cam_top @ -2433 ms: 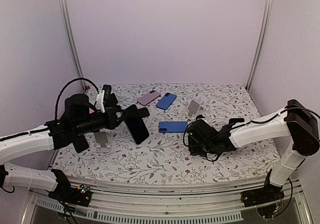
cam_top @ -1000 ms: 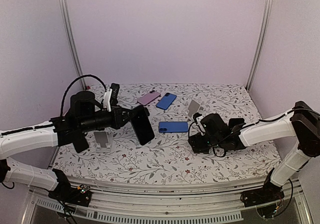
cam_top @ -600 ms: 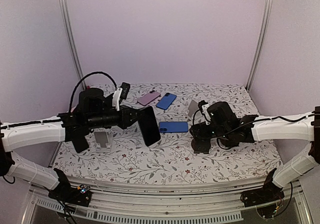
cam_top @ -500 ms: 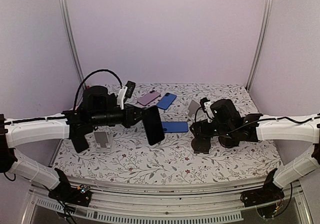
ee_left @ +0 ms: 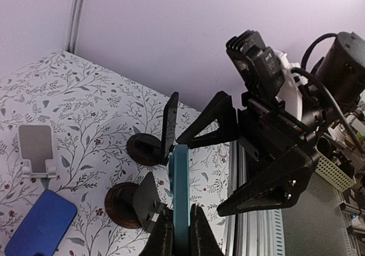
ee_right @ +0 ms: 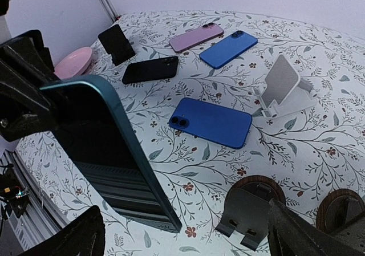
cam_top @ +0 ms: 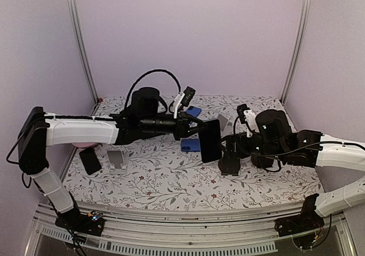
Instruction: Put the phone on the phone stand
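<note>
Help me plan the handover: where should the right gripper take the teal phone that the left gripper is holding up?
Grip the teal phone by its free lower end, with the pads on its two flat faces. The left gripper clamps the upper end and the phone hangs roughly upright, so the lower half is clear. Come in from the right, where the right gripper stands open.

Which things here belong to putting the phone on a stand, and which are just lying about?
In the job: teal phone, left gripper holding it, near black stand (likely target).
Lying about: blue phone, second blue phone, pink phone, black phone, white stand, pink bowl.
</note>
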{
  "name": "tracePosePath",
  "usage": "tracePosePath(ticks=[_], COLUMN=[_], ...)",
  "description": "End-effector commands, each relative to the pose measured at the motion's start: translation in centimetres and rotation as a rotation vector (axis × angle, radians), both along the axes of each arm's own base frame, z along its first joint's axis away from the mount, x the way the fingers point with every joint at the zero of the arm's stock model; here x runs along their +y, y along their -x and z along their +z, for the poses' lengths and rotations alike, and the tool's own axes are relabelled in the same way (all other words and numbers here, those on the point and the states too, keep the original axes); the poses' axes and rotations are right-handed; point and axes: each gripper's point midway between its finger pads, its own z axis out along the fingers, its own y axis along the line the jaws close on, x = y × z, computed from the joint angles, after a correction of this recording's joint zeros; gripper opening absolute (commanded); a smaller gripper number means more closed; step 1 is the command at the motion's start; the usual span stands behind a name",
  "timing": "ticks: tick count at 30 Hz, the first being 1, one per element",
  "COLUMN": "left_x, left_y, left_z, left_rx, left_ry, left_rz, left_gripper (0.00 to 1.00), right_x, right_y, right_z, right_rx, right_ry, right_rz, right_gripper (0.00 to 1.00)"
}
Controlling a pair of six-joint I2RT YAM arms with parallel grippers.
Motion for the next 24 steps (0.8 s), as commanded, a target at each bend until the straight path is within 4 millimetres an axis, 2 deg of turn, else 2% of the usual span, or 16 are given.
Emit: tracePosePath(ticks=[1, 5, 10, 11, 12, 16, 24], left_x=[-3.3, -5.3, -6.8, -7.2, -7.6, -8.6, -10.0], left_y=[0.6, 0.4, -0.2, -0.6, -0.8, -1.7, -2.7], left_z=[2.9, 1.6, -0.3, -1.6, -2.6, -4.2, -5.9], left_rx=[-0.114, -0.137, -0.178, -0.175, -0.175, -0.187, -0.212], left_ry=[0.101, 0.103, 0.092, 0.075, 0.062, 0.046, 0.022], left_rz=[-0.140, -0.199, -0.207, -0.201, -0.199, -0.203, -0.222], left_gripper=[0.00, 0.00, 0.00, 0.00, 0.00, 0.00, 0.00], right_x=[-2.9, -4.7, -5.6, -5.8, -5.9, -5.9, -6.1], right_y=[-0.2, 0.1, 0.7, 0.8, 0.8, 0.8, 0.9], right_z=[1.4, 2.2, 3.0, 3.2, 3.3, 3.5, 4.2], right_rx=[-0.006, -0.002, -0.012, -0.016, -0.019, -0.025, -0.041], right_ry=[-0.023, -0.071, -0.118, -0.124, -0.130, -0.131, -0.124], right_rz=[-0.140, -0.219, -0.227, -0.228, -0.231, -0.227, -0.221], right_gripper=[0.99, 0.99, 0.99, 0.99, 0.99, 0.99, 0.99])
